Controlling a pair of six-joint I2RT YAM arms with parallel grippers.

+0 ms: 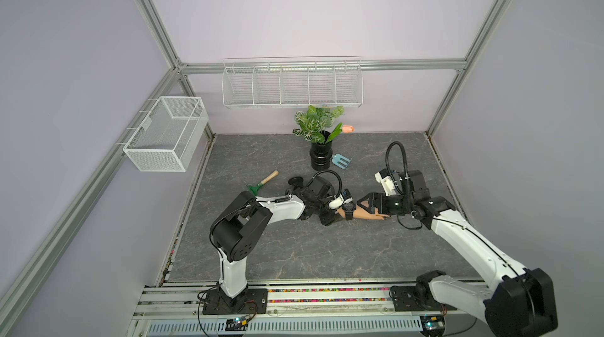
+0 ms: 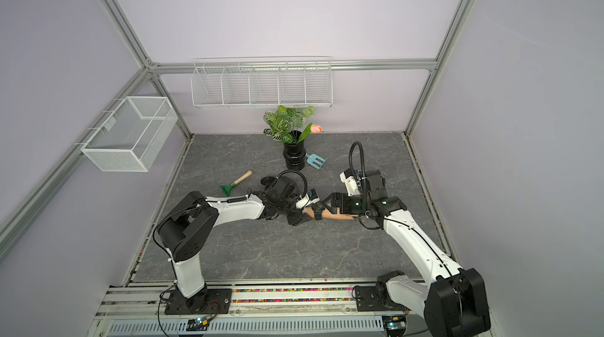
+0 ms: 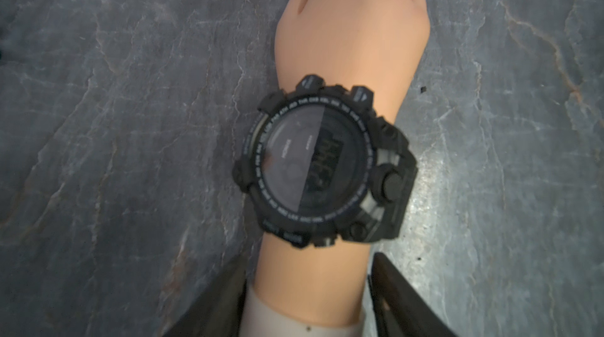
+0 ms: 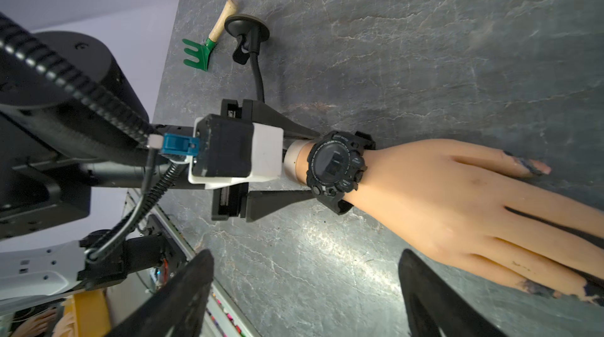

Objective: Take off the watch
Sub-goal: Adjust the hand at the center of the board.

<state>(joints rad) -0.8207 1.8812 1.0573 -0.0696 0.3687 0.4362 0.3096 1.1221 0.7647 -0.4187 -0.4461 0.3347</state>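
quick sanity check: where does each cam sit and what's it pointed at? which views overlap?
Top views: stereo pair high above the front edge, looking down at the table; both arms show whole.
Left wrist: on the left arm, looking down at the watch on the mannequin hand; own finger shows.
Right wrist: on the right arm, facing the left gripper; own finger shows.
Shared: all four show the watch and hand.
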